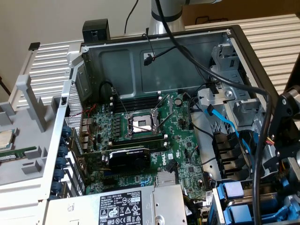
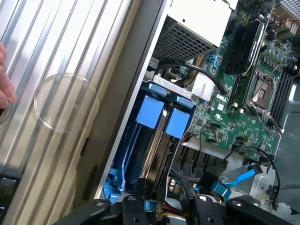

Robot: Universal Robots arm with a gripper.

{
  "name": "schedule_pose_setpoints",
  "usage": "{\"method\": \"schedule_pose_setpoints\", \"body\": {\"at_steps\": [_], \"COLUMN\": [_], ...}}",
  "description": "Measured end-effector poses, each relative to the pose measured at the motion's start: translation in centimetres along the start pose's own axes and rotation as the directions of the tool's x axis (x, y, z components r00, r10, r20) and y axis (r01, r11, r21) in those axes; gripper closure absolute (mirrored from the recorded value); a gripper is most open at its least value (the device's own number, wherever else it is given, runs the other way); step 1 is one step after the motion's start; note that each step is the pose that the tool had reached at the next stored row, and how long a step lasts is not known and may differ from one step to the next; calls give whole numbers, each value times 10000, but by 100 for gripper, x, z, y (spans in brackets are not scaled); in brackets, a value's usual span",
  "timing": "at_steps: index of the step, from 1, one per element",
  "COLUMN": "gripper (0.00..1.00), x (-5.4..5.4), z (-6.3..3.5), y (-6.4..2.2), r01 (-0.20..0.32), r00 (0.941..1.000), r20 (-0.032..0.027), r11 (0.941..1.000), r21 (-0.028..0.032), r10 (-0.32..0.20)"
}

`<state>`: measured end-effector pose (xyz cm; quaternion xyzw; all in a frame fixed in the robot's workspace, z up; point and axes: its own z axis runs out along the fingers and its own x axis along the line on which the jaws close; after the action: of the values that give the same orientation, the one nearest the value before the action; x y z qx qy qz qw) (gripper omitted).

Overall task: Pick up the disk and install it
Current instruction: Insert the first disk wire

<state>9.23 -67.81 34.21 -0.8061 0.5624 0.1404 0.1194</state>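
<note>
– Gripper [image 2: 166, 206] position?
– Right edge of the exterior view, close to the disk [image 2: 151, 112]; whether it clamps anything cannot be told.
– Where does the disk sit?
– On edge in the drive bay [image 1: 216, 199], lower right corner of that frame, beside a second blue carrier [image 2: 178, 123].
– And farther off?
– Green motherboard [image 1: 187, 159] at centre, power supply [image 1: 117, 206] along the lower edge.
</note>
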Motion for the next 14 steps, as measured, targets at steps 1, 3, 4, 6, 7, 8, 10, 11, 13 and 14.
{"method": "schedule_pose_setpoints", "body": {"at_steps": [1,3,4,6,7,8,10,11,13,14], "gripper": [58,58,58,58,58,58,58,58,58,58], "x": [8,19,23,27,28,30,32,33,35,36], "z": [-3,-7,-9,-7,-6,-6,-7,-6,-2,0], "y": [1,5,7,7,7,8,9,9,9,9], "r01": [0,-10,-13,-13,-12,-11,-11,-11,-8,-8], "r00": [10000,10000,10000,9999,9999,9999,9999,9999,9998,9998], "r20": [34,74,81,110,125,142,151,157,180,185], "r11": [10000,10000,10000,10000,10000,10000,10000,10000,10000,10000], "r21": [-13,-47,-51,-56,-52,-47,-46,-44,-37,-35], "r10": [0,11,14,14,13,12,12,11,9,9]}}
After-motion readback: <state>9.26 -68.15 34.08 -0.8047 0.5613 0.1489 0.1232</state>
